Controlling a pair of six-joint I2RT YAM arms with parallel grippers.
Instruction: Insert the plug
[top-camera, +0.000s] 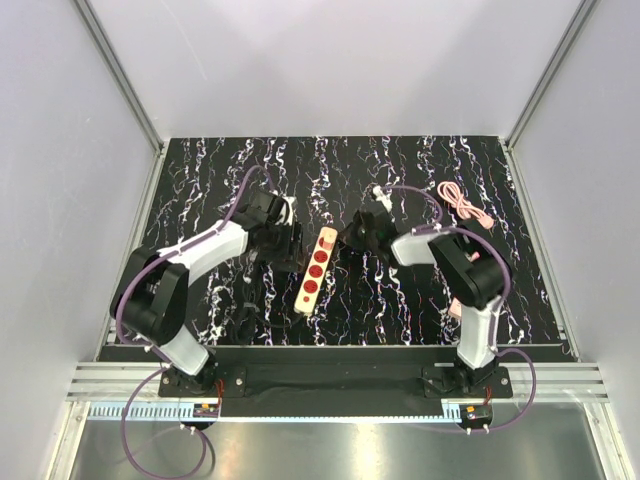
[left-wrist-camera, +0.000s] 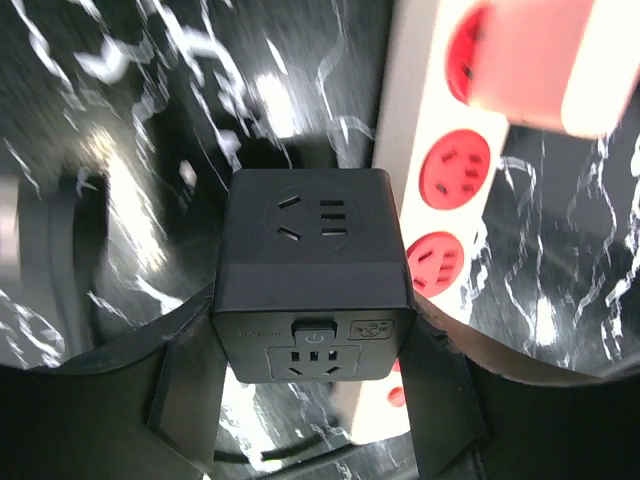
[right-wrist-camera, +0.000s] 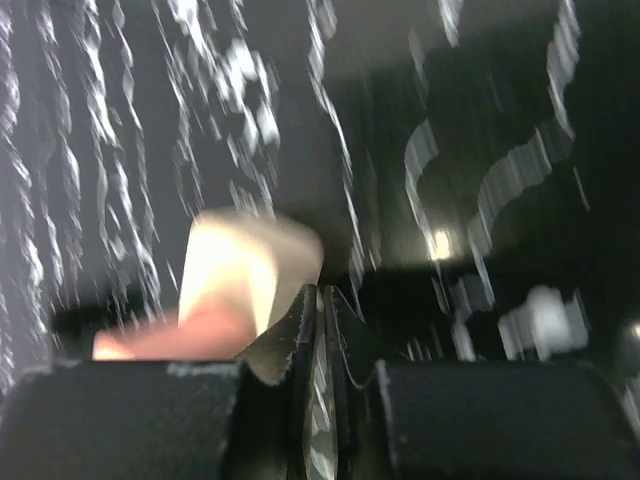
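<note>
The plug (left-wrist-camera: 312, 275) is a small black boxy adapter with sockets on its faces, held between the fingers of my left gripper (left-wrist-camera: 312, 390), just left of the cream power strip (left-wrist-camera: 440, 190) with its red round sockets. The strip's thin black cord (left-wrist-camera: 290, 455) trails below. From above, my left gripper (top-camera: 283, 243) sits just left of the strip (top-camera: 315, 268). My right gripper (top-camera: 358, 232) is shut and empty, close to the strip's far end. In the right wrist view its fingers (right-wrist-camera: 322, 330) are pressed together beside the blurred cream strip end (right-wrist-camera: 240, 270).
A coiled pink cable (top-camera: 465, 205) lies at the back right of the black marbled table (top-camera: 420, 290). A small white part sits on my right gripper. Grey walls enclose the table on three sides.
</note>
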